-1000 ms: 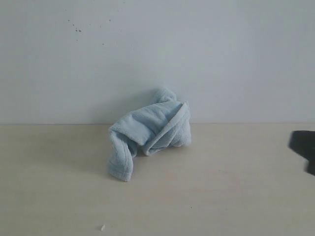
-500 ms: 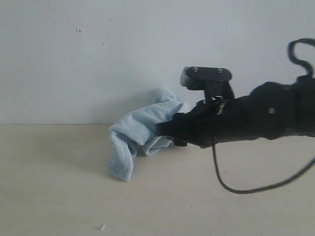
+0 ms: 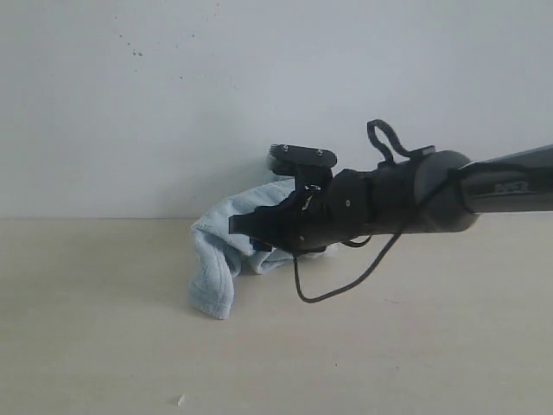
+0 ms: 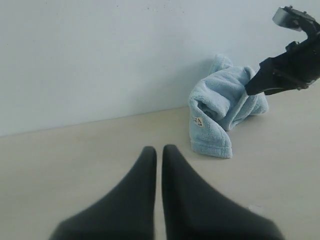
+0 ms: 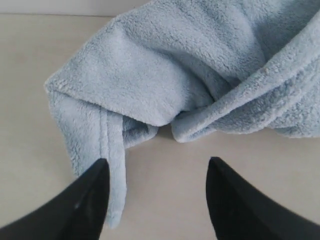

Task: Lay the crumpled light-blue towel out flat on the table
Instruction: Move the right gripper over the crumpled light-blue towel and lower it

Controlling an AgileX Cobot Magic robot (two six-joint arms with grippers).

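Near wall point(image 3: 346, 86), 12 o'clock on table point(image 3: 104, 346): 1 towel point(image 3: 214, 268), pale blue, fleecy, crumpled; hemmed flap at 7 o'clock. Bare room 3 to 9 o'clock. Right gripper point(image 5: 157, 161) splayed, grasping nothing; left gripper point(image 4: 159, 149) clenched.

Soft, fleecy terry cloth on the towel point(image 5: 165, 65), matt, with a narrow stitched hem. Smooth, matt, pale wood-like finish on the table point(image 3: 389, 346). Looks like matt black plastic on the right gripper point(image 5: 157, 161). Plain matt white on the wall point(image 3: 259, 86).
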